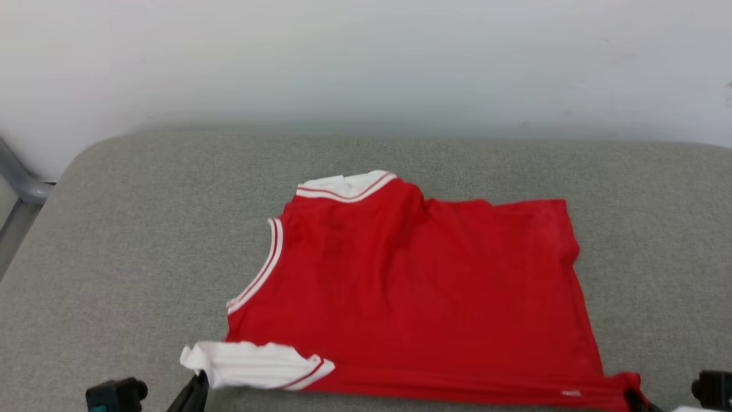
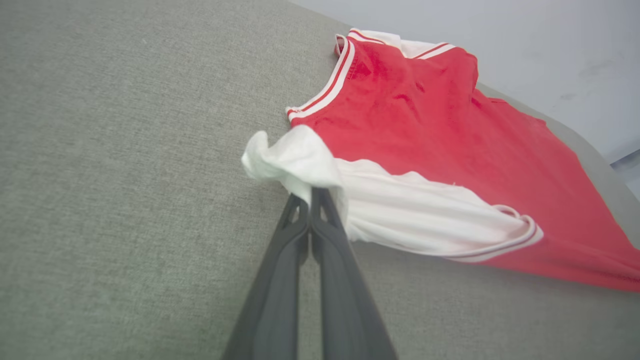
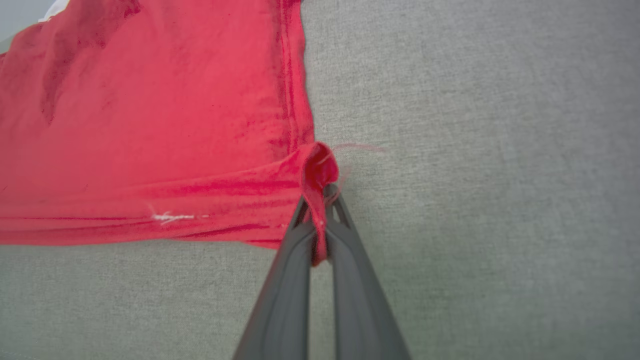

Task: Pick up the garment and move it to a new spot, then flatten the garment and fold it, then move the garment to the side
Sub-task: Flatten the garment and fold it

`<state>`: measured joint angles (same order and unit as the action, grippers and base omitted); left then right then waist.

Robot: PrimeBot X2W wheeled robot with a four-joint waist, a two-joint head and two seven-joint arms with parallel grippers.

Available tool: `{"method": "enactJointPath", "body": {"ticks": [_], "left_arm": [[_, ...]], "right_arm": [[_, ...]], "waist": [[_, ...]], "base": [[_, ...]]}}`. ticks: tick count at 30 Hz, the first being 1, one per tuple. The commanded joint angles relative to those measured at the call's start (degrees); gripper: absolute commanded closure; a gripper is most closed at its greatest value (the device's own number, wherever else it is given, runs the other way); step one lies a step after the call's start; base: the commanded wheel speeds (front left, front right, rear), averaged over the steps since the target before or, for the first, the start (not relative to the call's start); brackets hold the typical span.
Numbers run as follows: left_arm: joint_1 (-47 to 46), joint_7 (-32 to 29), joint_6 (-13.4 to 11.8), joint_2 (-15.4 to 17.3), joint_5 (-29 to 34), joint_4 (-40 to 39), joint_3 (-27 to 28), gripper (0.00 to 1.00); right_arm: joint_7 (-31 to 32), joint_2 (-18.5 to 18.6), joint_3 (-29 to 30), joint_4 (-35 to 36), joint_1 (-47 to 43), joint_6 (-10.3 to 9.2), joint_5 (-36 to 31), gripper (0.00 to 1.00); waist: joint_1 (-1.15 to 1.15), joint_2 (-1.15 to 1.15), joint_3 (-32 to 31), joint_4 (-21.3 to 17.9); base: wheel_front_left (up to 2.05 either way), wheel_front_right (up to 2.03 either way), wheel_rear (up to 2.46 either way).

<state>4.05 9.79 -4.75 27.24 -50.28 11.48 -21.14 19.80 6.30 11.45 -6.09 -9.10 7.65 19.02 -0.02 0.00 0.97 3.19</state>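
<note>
Left end effector [image 2: 311,194] clamped tight on the white sleeve [image 2: 400,210] of the garment [image 1: 412,286], a bright red soft-fabric T-shirt with white, stripe-trimmed short sleeves. My right end effector [image 3: 324,195] pinches its red hem corner [image 3: 317,167]. The garment lies spread ahead of both, near edge stretched between them, on the grey fabric-covered desk [image 1: 114,257].

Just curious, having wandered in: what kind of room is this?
Probably a plain test room rather than a home: a bare white wall, one grey fabric-covered surface, and a red shirt spread on it.
</note>
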Motion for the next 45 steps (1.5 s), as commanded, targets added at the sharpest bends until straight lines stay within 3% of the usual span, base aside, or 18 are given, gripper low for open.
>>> {"method": "enactJointPath", "body": {"ticks": [1,6,13,24,33,34,35,36,38,45], "left_arm": [[1.4,-0.7,-1.2,1.4,-0.3,-1.6,0.8,1.00],[5.6,-2.7,-3.8,3.0,-0.8,-8.3,1.3,1.00],[0.4,-5.5,-3.2,3.4,-0.1,-10.7,0.0,1.00],[-13.8,-4.4,1.6,-0.2,1.9,-2.5,-2.2,1.00],[-18.9,-5.9,5.7,-3.3,0.7,6.9,-4.8,1.00],[-19.2,-5.9,6.0,-3.6,0.7,7.6,-5.0,1.00],[-19.3,-6.2,6.3,-3.8,0.4,8.3,-5.2,0.90],[-19.3,-6.4,6.6,-4.0,0.3,8.8,-5.5,0.63],[-19.5,-5.6,6.1,-4.0,0.6,9.5,-5.1,0.00],[-18.1,-5.6,4.4,-2.2,1.1,9.3,-4.5,0.00]], "right_arm": [[1.5,-0.1,1.9,2.2,-2.2,-0.30,-0.7,1.00],[7.8,-2.5,3.2,11.2,-7.6,-0.28,-2.2,1.00],[10.5,-3.2,1.0,14.6,-2.8,-0.22,-5.3,1.00],[9.2,-1.1,-3.4,8.6,13.7,-0.21,-8.1,1.00],[7.1,0.2,-5.8,-2.2,19.0,-0.20,-7.6,1.00],[6.4,0.3,-6.1,-3.5,19.1,-0.20,-7.5,0.76],[5.2,0.4,-6.1,-4.5,19.2,-0.20,-7.5,0.14],[4.2,0.3,-6.1,-5.3,19.4,-0.20,-7.1,0.00],[1.0,0.2,-5.8,-6.0,19.4,-0.19,-6.2,0.00],[-13.4,-0.3,-5.4,-3.4,16.7,-0.19,-5.0,0.00]], "waist": [[0.02,0.00,-0.2,0.1],[0.02,0.00,-0.2,-0.2],[0.02,0.00,2.2,-0.9],[0.02,0.00,11.2,-1.5],[0.02,0.00,14.2,-1.6],[0.02,0.00,14.1,-1.5],[0.02,0.00,13.9,-1.4],[0.02,0.00,13.6,-1.3],[0.02,0.00,12.8,-0.9],[0.02,0.00,8.4,0.0]], "base": [[0.00,0.00,0.00],[0.00,0.00,0.00],[0.00,0.00,0.00],[0.00,0.00,0.00],[0.00,0.00,0.00],[0.00,0.00,0.00],[0.00,0.00,0.00],[0.00,0.00,0.00],[0.00,0.00,0.00],[0.00,0.00,0.00]]}}
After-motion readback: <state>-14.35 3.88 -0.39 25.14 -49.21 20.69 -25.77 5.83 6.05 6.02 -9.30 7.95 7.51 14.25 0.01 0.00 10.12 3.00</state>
